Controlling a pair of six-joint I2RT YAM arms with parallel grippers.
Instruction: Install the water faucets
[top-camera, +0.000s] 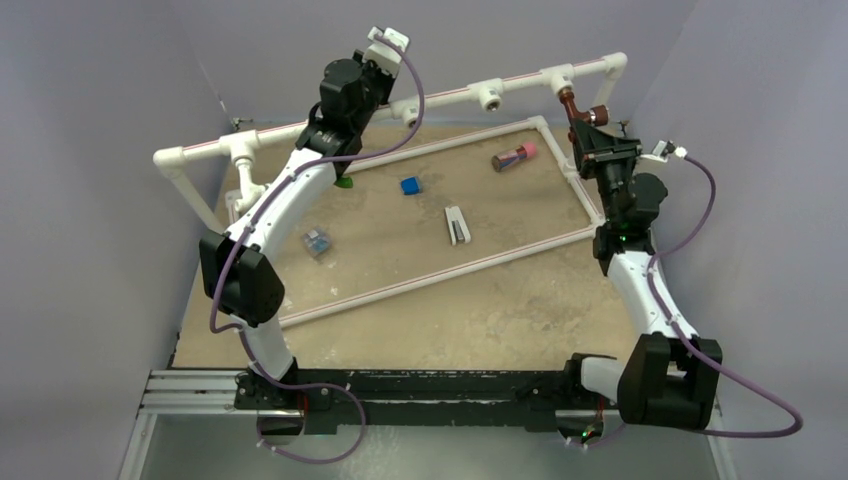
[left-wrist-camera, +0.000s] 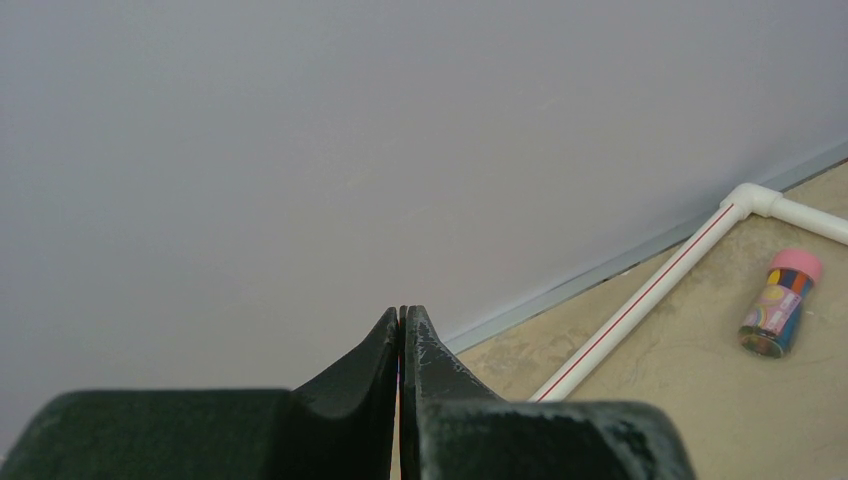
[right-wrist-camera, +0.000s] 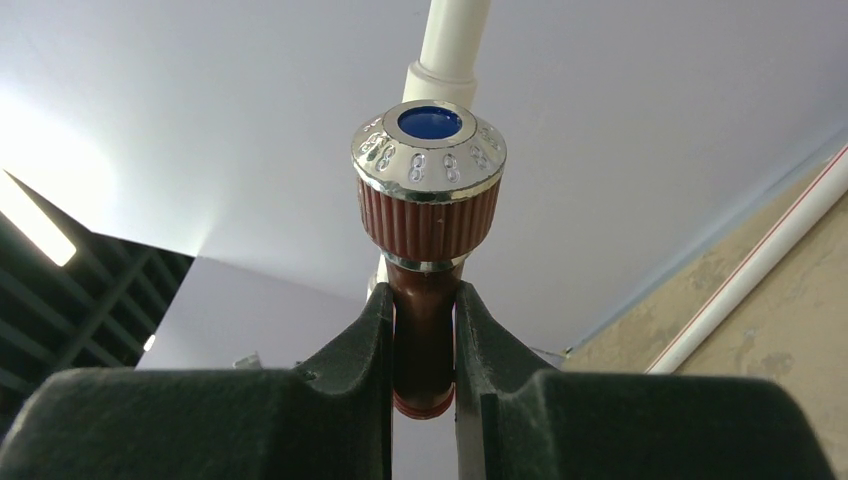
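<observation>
Snugly around brown faucet (right-wrist-camera: 428, 200), right pincer (right-wrist-camera: 424, 298)

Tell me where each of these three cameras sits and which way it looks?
Top external: above and behind the arms, looking down on the table and pipe frame; left arm and right arm show.
Left wrist: on the left arm, facing the wall and pink-capped cylinder; its shut left pincer shows.
Right wrist: on the right arm, facing the reddish-brown faucet held by the right pincer.
Shared: top and right wrist both show that faucet.
</observation>
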